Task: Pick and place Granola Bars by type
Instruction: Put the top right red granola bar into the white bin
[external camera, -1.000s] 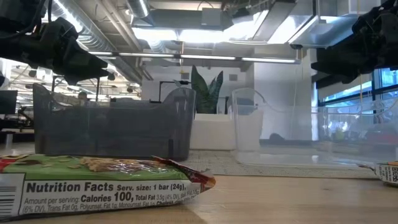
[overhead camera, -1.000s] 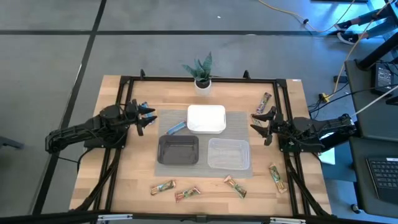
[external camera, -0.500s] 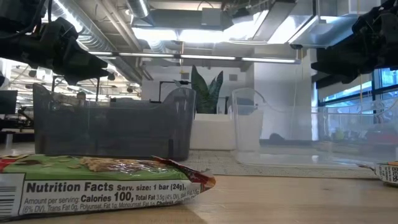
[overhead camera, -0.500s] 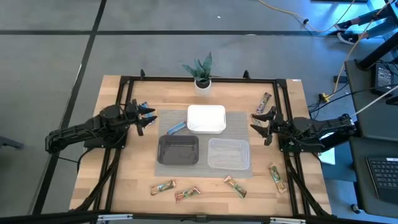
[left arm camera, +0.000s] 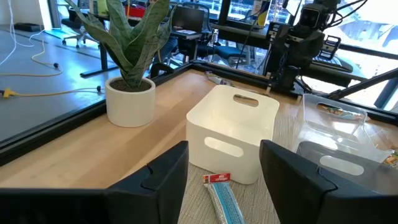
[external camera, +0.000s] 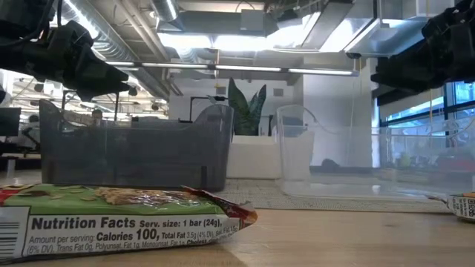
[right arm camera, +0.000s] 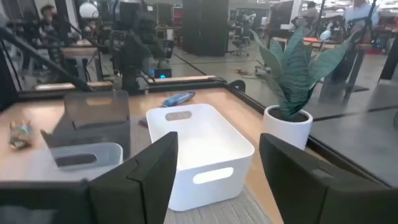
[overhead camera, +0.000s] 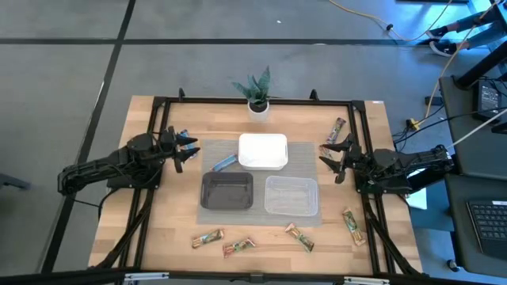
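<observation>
— Wooden worktop [overhead camera: 158, 214]: where are the Granola Bars [overhead camera: 207, 237]?
— Mostly along the near edge; a blue one [overhead camera: 223, 163] left of the white tray [overhead camera: 263, 151].
— Jaws?
— Left gripper [overhead camera: 190, 148] and right gripper [overhead camera: 327, 156] both hover, apart, holding nothing.

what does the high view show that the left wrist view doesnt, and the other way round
Only the high view shows both arms in full, left gripper and right gripper open above the table, plus four green-and-tan bars along the near edge and a brown bar at the far right.

Only the left wrist view shows office chairs beyond the table.

Both show the white bin, blue bar, potted plant, black bin and clear bin.
</observation>
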Robot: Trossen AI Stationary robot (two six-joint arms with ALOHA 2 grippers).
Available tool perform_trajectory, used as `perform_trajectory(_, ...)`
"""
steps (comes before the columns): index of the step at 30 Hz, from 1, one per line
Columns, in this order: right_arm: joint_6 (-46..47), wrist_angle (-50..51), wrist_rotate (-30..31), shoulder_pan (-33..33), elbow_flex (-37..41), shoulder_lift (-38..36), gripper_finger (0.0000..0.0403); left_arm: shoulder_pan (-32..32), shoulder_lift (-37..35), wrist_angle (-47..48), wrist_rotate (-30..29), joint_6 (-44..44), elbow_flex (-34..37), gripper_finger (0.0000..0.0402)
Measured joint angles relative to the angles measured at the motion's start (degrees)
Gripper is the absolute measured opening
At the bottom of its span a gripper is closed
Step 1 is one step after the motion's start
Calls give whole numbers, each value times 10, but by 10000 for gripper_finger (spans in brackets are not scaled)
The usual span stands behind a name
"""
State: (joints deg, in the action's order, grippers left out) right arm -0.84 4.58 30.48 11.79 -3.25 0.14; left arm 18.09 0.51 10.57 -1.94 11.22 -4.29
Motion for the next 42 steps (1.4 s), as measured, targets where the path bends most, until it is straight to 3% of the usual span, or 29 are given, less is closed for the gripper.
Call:
perform_trajectory(4, -5, 0, 0, 0, 0, 0, 229, 0, 0, 0, 0, 0, 0, 189)
perform_trajectory(11, 79, -1, -1, 0, 0, 0, 229, 0, 0, 0, 0, 0, 0, 191)
perform_trajectory(32, 98, -12, 13, 0, 0, 0, 229, 0, 0, 0, 0, 0, 0, 189)
perform_trajectory(42, 129, -41, -20, 0, 0, 0, 229, 0, 0, -1, -11, 2, 0, 189)
